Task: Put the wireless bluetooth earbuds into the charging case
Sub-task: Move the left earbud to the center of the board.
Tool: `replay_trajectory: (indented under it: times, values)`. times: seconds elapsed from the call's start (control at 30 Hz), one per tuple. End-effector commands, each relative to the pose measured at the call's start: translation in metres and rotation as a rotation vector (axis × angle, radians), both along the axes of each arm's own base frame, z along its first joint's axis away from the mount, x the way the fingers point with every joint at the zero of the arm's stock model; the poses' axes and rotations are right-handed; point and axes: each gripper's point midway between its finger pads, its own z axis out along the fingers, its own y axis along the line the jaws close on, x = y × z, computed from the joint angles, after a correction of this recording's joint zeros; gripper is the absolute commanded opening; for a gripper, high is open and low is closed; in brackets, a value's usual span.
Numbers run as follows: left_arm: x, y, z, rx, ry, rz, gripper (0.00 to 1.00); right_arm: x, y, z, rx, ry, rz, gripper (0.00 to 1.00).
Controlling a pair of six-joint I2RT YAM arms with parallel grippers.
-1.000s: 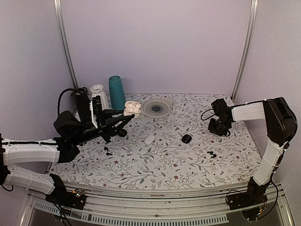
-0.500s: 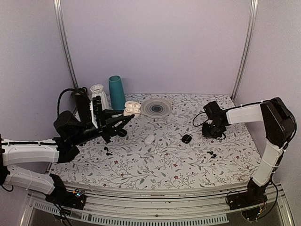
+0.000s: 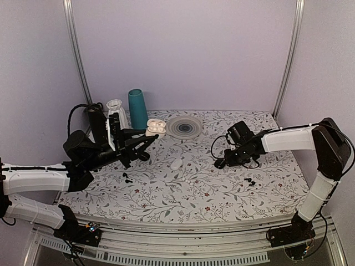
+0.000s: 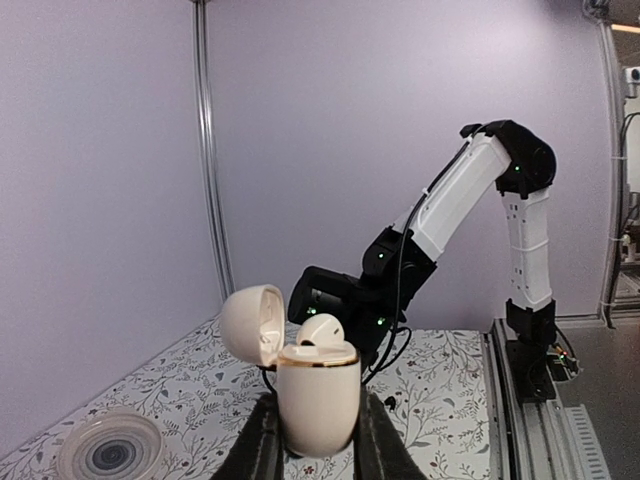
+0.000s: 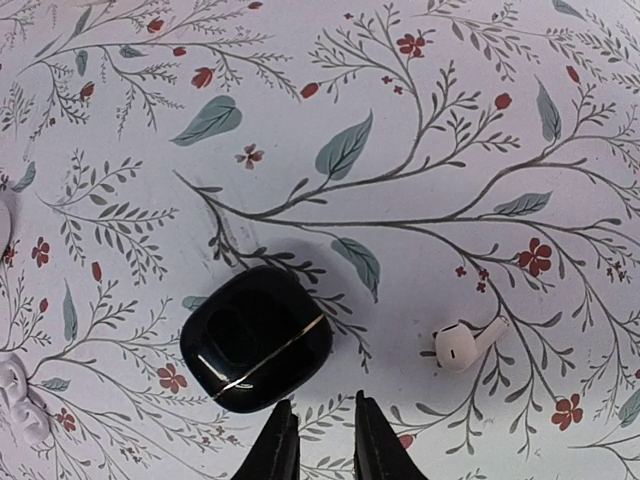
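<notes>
The left gripper (image 4: 316, 442) is up off the table (image 3: 166, 194) on its side of the bench, clamped on the case (image 4: 318, 390), one jaw pressed to each flank. The case stands upright in that grip with its lid swung back and open. One white earbud (image 4: 322, 328) sits in the top of it, its rounded head poking above the gold rim. From where I stand I can't make out whether the other well is filled.

Across the table the right arm reaches in low, and the right gripper (image 5: 320, 445) hangs just above the flowered cloth. Its jaws are a narrow gap apart with nothing between them. Just ahead of the tips and a little to one side lies a black case (image 5: 256, 337), shut, with a thin pale seam running across it. The loose earbud (image 5: 462, 343) lies flat on the cloth on the other side of the tips, near the black case but not touching it, and the gripper touches neither.

Further back there is a ribbed round plate (image 3: 184, 126) and a teal vase (image 3: 137, 109). A white pebble (image 3: 177, 164) lies mid-table between the two arms, and a pair of black earbuds (image 3: 249, 181) lies nearer the right arm's base.
</notes>
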Motion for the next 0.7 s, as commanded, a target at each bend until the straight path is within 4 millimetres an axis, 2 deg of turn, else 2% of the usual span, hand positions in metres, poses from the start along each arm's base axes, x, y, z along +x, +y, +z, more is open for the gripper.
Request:
replay_trajectory:
  times: [0.0, 0.17, 0.37, 0.5, 0.6, 0.67]
  values:
    - [-0.001, -0.001, 0.011, -0.017, -0.035, 0.004, 0.00, 0.003, 0.002, 0.023, 0.011, -0.020, -0.012, 0.24]
    - [-0.001, -0.002, 0.010, -0.013, -0.034, 0.004, 0.00, 0.003, -0.014, 0.031, -0.010, 0.015, -0.174, 0.29]
    - [0.000, -0.003, 0.011, -0.014, -0.037, 0.004, 0.00, 0.006, -0.020, 0.023, 0.044, 0.028, -0.286, 0.32]
    - [-0.001, -0.003, 0.011, -0.012, -0.038, -0.004, 0.00, 0.024, -0.017, 0.024, 0.126, -0.027, -0.220, 0.39]
    - [-0.001, -0.002, 0.012, -0.009, -0.039, 0.000, 0.00, 0.038, -0.022, 0.025, 0.123, -0.059, -0.174, 0.48]
    - [-0.001, -0.001, 0.013, -0.011, -0.040, 0.002, 0.00, 0.046, -0.021, 0.024, 0.129, -0.065, -0.130, 0.50]
